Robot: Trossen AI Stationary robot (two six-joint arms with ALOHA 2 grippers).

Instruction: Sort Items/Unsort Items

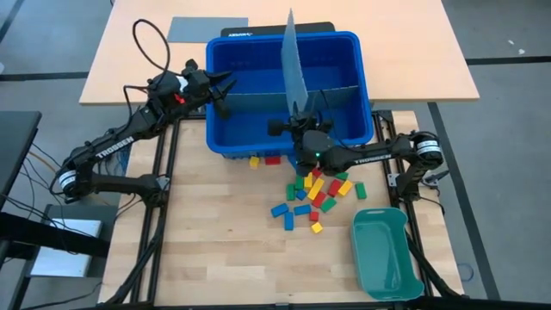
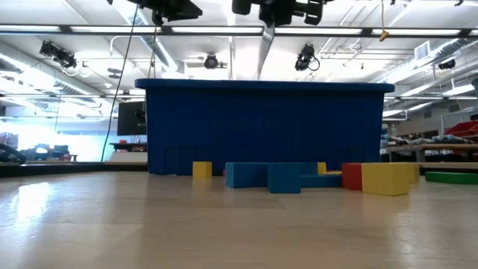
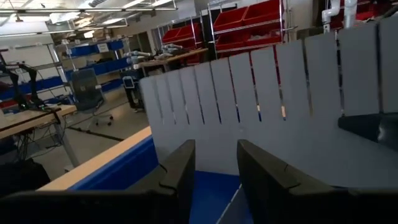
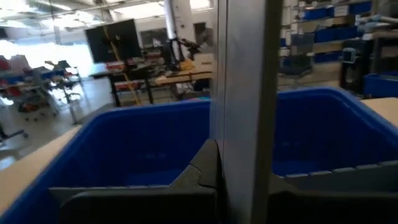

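Observation:
Red, yellow, green and blue blocks (image 1: 314,189) lie loose on the wooden table just in front of the blue bin (image 1: 232,138); the low view shows them too (image 2: 269,177). My right gripper (image 1: 301,122) reaches over the bin's near wall, shut on a tall grey slotted divider sheet (image 1: 293,69). My left gripper (image 1: 225,93) hangs over the bin's left part, open, and points level at that sheet (image 3: 261,93). Nothing is between its fingers (image 3: 186,177). A second grey divider (image 1: 258,102) stands crosswise in the bin. My right gripper pinches the divider sheet's near upright edge (image 4: 239,143) between its two fingers. The fingers come in level from the table's near side. The sheet stands upright, rising well above the gripper. Its lower part (image 2: 267,52) drops to the bin's rim; what lies below is hidden.
A teal oblong tray (image 1: 383,254) sits on the table's near right. Behind the bin stands a second, lighter table (image 1: 129,60) with a flat grey sheet (image 1: 207,30) on it. Bare wood lies in front of the blocks and to their left.

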